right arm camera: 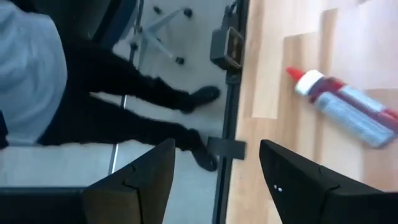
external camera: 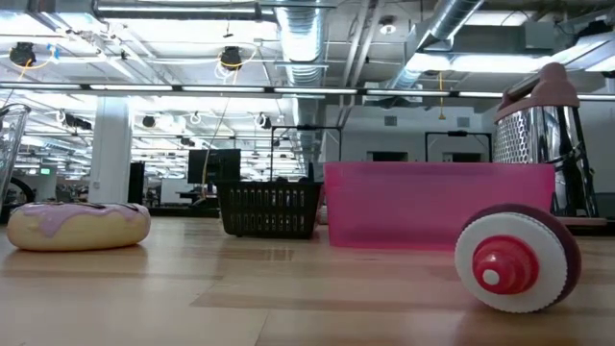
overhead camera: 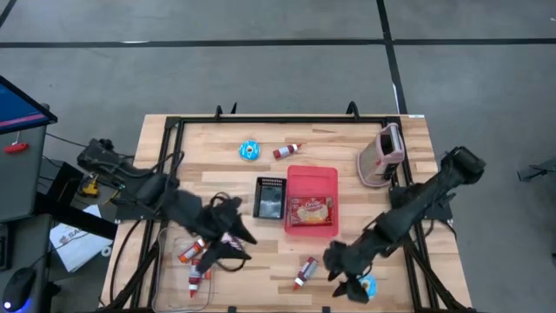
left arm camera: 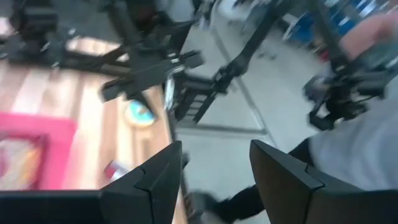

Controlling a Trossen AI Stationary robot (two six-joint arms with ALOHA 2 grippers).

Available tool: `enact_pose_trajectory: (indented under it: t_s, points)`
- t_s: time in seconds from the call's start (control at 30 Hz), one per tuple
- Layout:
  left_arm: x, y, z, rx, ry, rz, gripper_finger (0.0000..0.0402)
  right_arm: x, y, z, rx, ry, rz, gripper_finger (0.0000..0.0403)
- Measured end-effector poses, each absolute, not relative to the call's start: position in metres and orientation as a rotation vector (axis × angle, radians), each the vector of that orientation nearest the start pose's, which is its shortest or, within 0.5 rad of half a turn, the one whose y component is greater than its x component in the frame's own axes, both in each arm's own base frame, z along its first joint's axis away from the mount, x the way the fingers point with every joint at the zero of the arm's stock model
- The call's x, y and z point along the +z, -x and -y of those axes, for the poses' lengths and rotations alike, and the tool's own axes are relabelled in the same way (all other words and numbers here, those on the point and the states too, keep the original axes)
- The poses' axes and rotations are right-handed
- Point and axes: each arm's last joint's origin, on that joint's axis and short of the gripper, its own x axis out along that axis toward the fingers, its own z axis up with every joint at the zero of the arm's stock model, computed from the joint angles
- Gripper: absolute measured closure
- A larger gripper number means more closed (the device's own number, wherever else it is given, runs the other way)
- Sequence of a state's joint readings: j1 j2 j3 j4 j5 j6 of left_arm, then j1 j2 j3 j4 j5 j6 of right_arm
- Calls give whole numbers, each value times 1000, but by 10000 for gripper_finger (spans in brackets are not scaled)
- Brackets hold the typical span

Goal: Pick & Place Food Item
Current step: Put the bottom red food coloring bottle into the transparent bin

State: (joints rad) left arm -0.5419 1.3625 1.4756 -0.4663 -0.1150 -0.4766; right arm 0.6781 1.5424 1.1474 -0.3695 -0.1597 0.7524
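Starting at our right jaws (right arm camera: 214, 171), we see the two dark fingers spread wide with nothing between them; through the gap lie the desk's edge and the floor, where a seated person's dark legs and shoes (right arm camera: 149, 118) show. Just past one fingertip, on the wood, lies a red-capped bottle (right arm camera: 348, 106) on its side. From above, these jaws (overhead camera: 347, 280) hang over the near desk edge, a small blue-and-white round thing (overhead camera: 370, 286) just beside them and that bottle (overhead camera: 305, 271) a little way inward.

Our left jaws (left arm camera: 214, 168) stand partly open and empty; beyond them we see the other arm's dark links and a person's pale sleeve (left arm camera: 367, 143). From above, they (overhead camera: 228, 242) hover over the near left of the desk (overhead camera: 347, 139), with two more bottles (overhead camera: 193, 261) close under the arm.

Between both jaws, farther in, sits the pink bin (overhead camera: 311, 200) holding a packaged food item (overhead camera: 311, 209), a small black basket (overhead camera: 269, 196) touching its side. Well beyond lie a blue-iced donut (overhead camera: 250, 150), another bottle (overhead camera: 287, 151) and a pink-handled grater (overhead camera: 380, 156).
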Motion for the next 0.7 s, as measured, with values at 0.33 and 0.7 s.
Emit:
enact_pose_trajectory:
  t_s: [0.33, 0.7]
  points:
    - [399, -218, 171, -242, 264, -608, 215, 212, -304, -233, 302, -541, -1143, 217]
    - [386, -201, 183, -208, 194, -678, 215, 206, -317, -246, 377, -467, -976, 252]
